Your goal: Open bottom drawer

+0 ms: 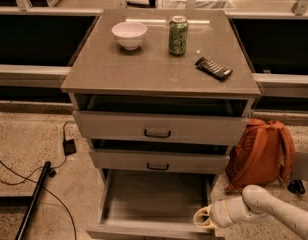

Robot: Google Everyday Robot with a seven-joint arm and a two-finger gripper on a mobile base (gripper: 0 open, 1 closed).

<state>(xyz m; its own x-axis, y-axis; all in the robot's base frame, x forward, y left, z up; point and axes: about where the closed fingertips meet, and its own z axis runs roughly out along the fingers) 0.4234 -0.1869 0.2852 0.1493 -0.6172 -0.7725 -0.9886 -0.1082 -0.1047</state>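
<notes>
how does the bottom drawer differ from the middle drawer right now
The bottom drawer is pulled far out, its bare grey interior showing; the middle drawer is barely out, a dark gap above it. The middle drawer's front faces the camera with its dark handle in view; the bottom drawer's front is seen edge-on, handle hidden. The gripper is at the bottom drawer's front corner, picture right, not at the middle drawer. Both are grey.

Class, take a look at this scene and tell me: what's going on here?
A robot arm reaches in from the lower right, with its tool at the front right corner of the bottom drawer. That drawer is pulled well out, showing its plain grey inside. On the cabinet top stand a white bowl, a green can and a dark bar.
</notes>
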